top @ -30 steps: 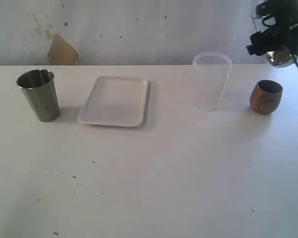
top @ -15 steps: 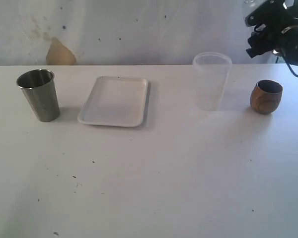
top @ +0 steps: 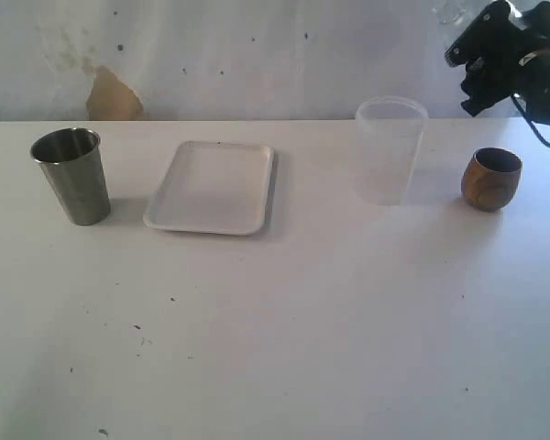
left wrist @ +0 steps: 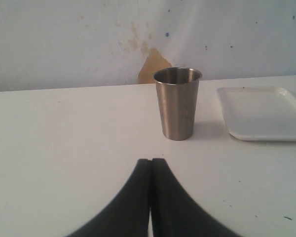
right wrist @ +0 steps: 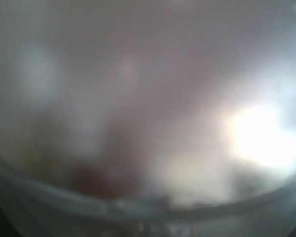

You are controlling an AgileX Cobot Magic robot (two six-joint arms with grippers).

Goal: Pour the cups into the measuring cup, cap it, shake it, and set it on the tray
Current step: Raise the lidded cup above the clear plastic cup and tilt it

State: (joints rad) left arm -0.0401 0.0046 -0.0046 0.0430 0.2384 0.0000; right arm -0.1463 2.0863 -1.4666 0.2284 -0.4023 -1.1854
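We see the right claw (top: 472, 37) high in the far right corner, above the wooden cup (top: 491, 181) and clear of the table (top: 302, 330). Its jaws are spread wide around a clear see-through piece (top: 449, 13) that pokes out to the left at the top edge. In its own wrist view that clear piece (right wrist: 148, 207) fills the blurred picture, and we cannot tell whether it is the measuring cup. The left claw (left wrist: 150, 165) has its jaws pressed together on nothing. It sits well above the table on the near side of the steel tumbler (left wrist: 176, 106), apart from it, and the exterior view does not show it.

Against a second ago the right claw has swung. Then the clear piece hung below it at the right edge, just above the wooden cup; now it sits up and to the left. Nothing on the table has shifted.

We count:
- one table
- one tray (top: 211, 188), lying flat left of centre on the far half
- one frosted container (top: 390, 151), upright right of centre
- one steel tumbler, upright at the far left, beside the tray without touching it
- one wooden cup, upright at the far right, apart from the frosted container

That makes two cups, and two claws
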